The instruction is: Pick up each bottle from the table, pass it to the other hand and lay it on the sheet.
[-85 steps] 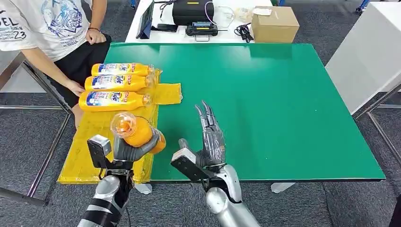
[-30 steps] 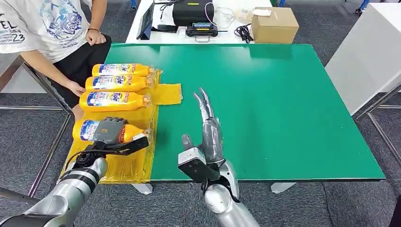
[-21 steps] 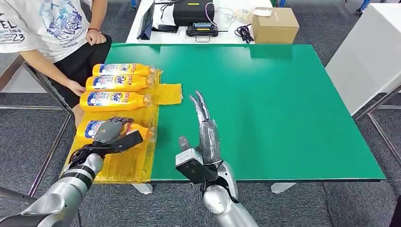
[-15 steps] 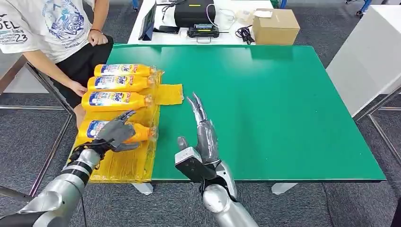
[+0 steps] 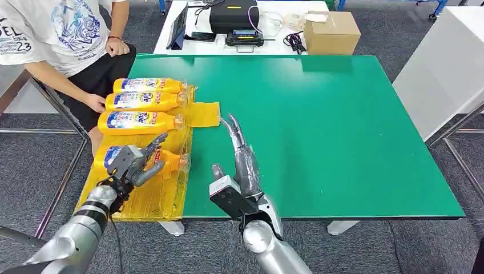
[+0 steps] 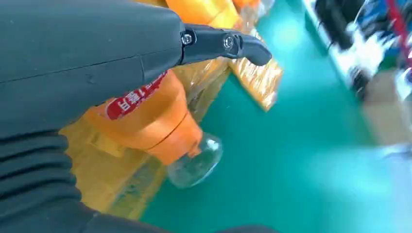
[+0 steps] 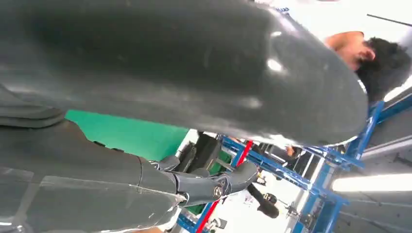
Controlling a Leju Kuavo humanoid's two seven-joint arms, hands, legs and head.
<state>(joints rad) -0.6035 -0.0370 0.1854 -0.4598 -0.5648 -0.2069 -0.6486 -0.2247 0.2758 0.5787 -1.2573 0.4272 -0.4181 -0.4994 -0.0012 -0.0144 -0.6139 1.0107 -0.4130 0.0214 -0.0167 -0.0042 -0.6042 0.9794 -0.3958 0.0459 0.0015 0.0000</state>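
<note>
Four orange Tide bottles lie side by side on the yellow sheet [image 5: 153, 201] at the green table's left end. Three lie at the far end: bottle [image 5: 148, 85], bottle [image 5: 145, 101] and bottle [image 5: 140, 120]. The nearest bottle [image 5: 169, 161] lies under my left hand [image 5: 136, 162], whose fingers are spread and hold nothing. In the left wrist view the same bottle [image 6: 155, 121] with its clear cap [image 6: 197, 165] lies below that hand [image 6: 97, 58]. My right hand [image 5: 242, 162] is open with straight fingers above the green table [image 5: 342, 131], beside the sheet.
A person sits at the far left, one hand [image 5: 94, 103] close to the sheet's edge. Behind the green table a white table carries a black case [image 5: 233, 16] and a cardboard box [image 5: 331, 28]. A white cabinet [image 5: 451, 63] stands to the right.
My left hand carried the fourth bottle down onto the sheet, let it go and spread its fingers. My right hand stayed open and drifted slightly left.
</note>
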